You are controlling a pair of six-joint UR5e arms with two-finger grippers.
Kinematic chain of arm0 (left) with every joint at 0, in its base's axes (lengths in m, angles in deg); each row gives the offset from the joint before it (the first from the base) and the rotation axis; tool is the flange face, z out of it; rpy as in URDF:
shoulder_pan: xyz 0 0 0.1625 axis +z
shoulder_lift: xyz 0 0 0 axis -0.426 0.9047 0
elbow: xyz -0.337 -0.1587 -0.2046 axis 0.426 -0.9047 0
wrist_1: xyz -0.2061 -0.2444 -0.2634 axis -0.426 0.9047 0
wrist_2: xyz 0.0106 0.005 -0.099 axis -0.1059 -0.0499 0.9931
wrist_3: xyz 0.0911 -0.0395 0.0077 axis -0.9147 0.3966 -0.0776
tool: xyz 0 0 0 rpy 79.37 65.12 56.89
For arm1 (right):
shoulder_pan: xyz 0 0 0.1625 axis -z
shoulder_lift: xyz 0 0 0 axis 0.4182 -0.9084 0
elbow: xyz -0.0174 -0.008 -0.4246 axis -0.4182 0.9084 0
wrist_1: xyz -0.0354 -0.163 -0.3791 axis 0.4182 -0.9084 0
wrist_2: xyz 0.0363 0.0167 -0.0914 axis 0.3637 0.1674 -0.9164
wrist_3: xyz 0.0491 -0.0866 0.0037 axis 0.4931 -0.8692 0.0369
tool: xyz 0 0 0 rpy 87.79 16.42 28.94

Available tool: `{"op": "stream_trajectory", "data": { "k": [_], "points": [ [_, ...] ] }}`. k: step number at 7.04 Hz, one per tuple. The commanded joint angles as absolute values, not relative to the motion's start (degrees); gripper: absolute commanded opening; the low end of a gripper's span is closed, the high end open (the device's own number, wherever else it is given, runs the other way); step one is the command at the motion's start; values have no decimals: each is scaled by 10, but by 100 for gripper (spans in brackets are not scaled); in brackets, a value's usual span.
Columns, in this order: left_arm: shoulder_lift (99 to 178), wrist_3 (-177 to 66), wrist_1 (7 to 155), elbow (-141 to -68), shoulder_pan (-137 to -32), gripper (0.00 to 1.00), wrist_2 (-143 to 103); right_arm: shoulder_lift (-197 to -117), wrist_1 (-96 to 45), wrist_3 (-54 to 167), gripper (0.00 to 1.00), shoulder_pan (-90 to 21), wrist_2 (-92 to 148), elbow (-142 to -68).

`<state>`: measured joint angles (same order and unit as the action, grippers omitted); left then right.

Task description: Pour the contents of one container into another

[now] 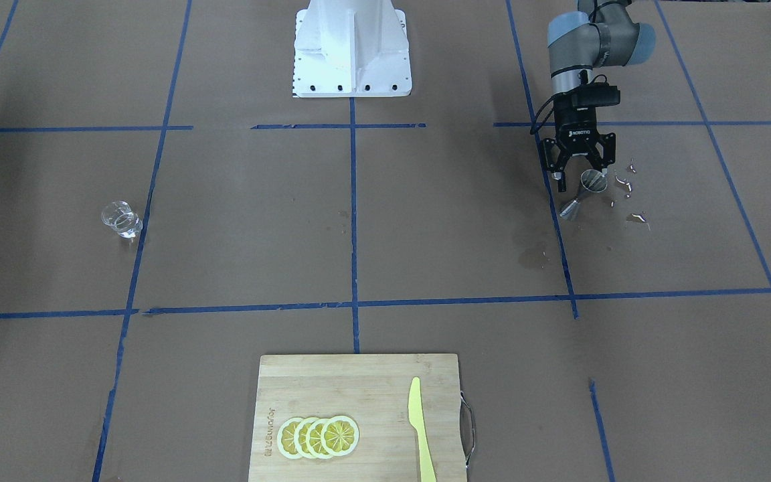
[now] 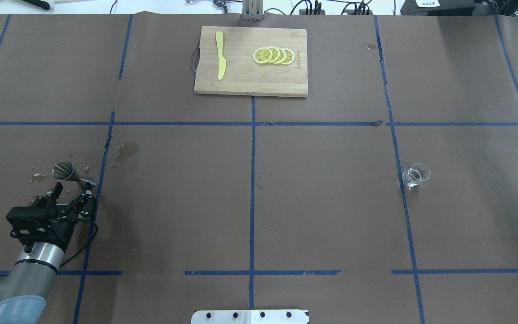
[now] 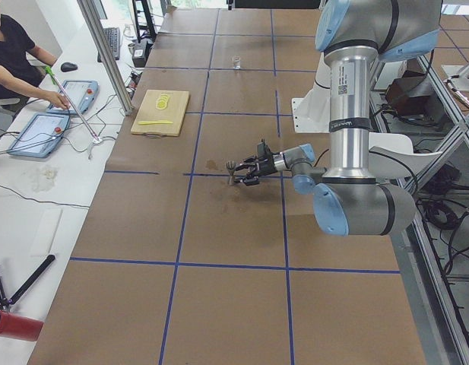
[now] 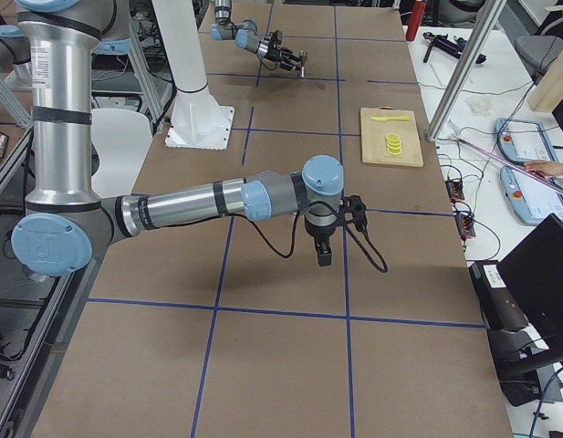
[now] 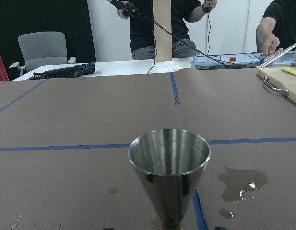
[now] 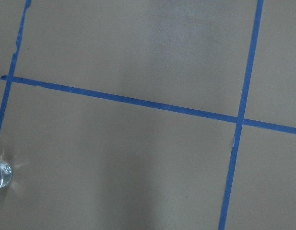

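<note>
Jigger (image 5: 169, 172): fills the left wrist view. It stands upright on the table (image 2: 250, 202) near the end on the robot's left, about midway between the near and far edges. What is in the bowl cannot be read.
Puddles (image 5: 241, 183): small wet patches on the paper just beside the jigger.
Left gripper (image 2: 73, 188): jaws spread wide and holding nothing. It is held level and aimed at the jigger, with the fingertips just short of it and no contact visible.
Cup (image 2: 415, 174): upright near the table's opposite end, beside a blue tape line. It is well apart from the jigger and nothing is touching it.
Right gripper (image 4: 322, 254): appears only in the right-side view, hanging above the table. The jaws are spread wide. Its wrist camera catches the cup only at the frame's lower-left edge, so I judge it is not yet over the cup.
Board (image 2: 250, 81): at the middle of the far edge, carrying lemon slices (image 2: 273, 55) and a knife (image 2: 220, 60). It plays no part in the task.
Step in hand: judged to be the approach to the jigger. Neither vessel is held and no pour has begun.
Next move: the left gripper must advance squarely until the jigger sits between its fingers, then close gently, because the narrow foot looks easy to tip. The right arm must centre on the cup, descend and grasp it before carrying it across.
</note>
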<state>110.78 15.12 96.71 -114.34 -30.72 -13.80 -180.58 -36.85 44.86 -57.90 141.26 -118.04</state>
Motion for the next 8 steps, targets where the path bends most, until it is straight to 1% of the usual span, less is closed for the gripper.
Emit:
{"op": "stream_trajectory", "data": {
  "k": [1, 3, 5, 8],
  "points": [
    [1110, 147, 968, -1139, -309, 69, -145, -1806, -368, 449, 100, -579, 1413, -1180],
    [1110, 147, 989, -1118, -313, 72, -146, -1806, -368, 449, 100, -579, 1413, -1181],
    [1113, 145, 1000, -1114, -314, 73, -145, -1806, -368, 449, 100, -579, 1413, -1182],
    [1113, 144, 1000, -1114, -315, 67, -146, -1806, -365, 449, 100, -579, 1413, -1182]
  ]
}}
